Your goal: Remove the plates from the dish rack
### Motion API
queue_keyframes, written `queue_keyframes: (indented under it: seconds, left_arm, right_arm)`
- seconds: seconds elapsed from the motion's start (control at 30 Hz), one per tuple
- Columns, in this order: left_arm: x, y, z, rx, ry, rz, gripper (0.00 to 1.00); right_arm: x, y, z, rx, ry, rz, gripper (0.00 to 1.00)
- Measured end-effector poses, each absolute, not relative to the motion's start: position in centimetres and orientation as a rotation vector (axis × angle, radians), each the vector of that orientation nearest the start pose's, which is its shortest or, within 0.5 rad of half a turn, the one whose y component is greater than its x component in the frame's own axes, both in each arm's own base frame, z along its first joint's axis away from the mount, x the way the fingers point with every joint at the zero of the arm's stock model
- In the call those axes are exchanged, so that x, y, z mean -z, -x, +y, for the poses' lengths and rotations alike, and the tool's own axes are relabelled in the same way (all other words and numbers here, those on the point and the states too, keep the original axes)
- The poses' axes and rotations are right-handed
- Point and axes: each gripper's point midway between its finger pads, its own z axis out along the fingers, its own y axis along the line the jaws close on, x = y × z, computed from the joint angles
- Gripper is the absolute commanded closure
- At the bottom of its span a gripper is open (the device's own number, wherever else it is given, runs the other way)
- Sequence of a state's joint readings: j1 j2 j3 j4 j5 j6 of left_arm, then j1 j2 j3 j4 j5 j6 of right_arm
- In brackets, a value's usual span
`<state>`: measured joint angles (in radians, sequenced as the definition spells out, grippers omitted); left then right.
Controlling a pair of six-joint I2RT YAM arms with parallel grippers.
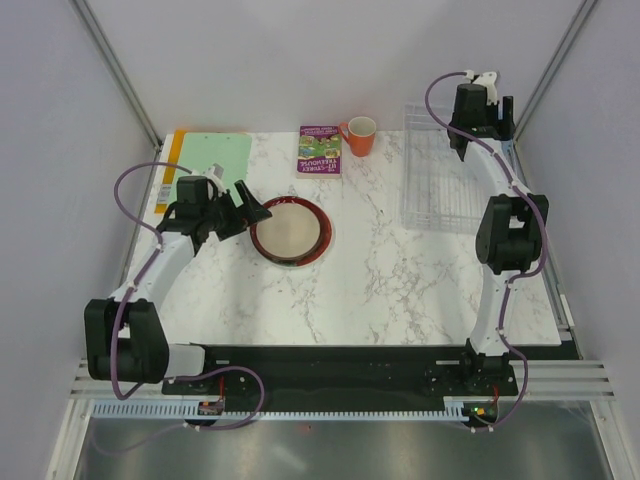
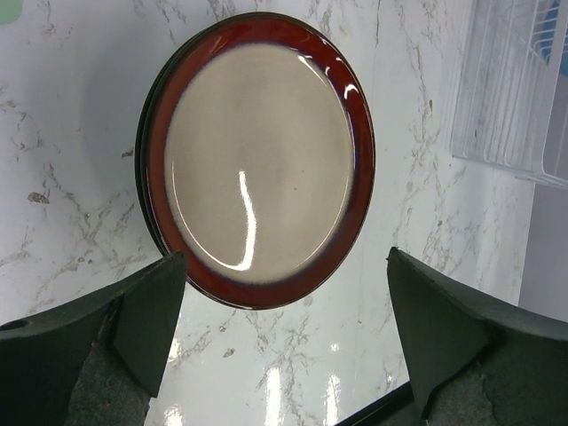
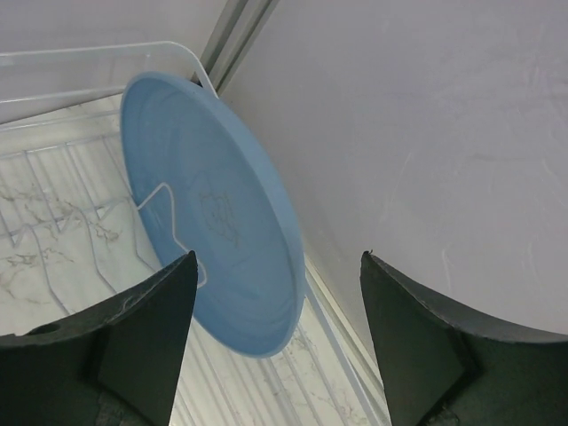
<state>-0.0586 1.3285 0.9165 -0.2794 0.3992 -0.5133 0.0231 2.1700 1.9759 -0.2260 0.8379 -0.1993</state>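
Standing on edge in the far-right dish rack (image 3: 53, 133), the light blue plate (image 3: 213, 213) is the only one I see in the slots. Its disc tilts, with the lower rim just ahead of my right gripper (image 3: 277, 257), which is spread and empty. That arm is far nearer. My left gripper (image 2: 286, 256), also spread, hovers over the red-rimmed plate (image 2: 257, 151), which lies flat on the table, seemingly atop another. I count three plates and one rack.
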Motion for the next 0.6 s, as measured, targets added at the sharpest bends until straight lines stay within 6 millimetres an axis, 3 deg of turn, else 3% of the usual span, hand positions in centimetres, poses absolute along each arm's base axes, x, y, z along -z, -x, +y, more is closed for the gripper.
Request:
queue_keyframes:
  seconds: [0.33, 0.53, 0.6]
  left_arm:
    - [-15.0, -36.0, -11.1, 0.774, 0.289, 2.276, 0.0]
    - [-14.1, -36.2, -11.3, 0.785, 0.291, 2.296, 0.0]
    - [-14.0, -36.3, -11.3, 0.787, 0.291, 2.297, 0.0]
  right_arm:
    - [-22.8, -56.8, -16.8, 0.993, -0.4, 1.916, 0.25]
    - [-20.7, -57.9, -17.2, 0.94, -0.389, 1.957, 0.38]
    - [-19.6, -58.3, -16.8, 0.901, -0.365, 1.987, 0.53]
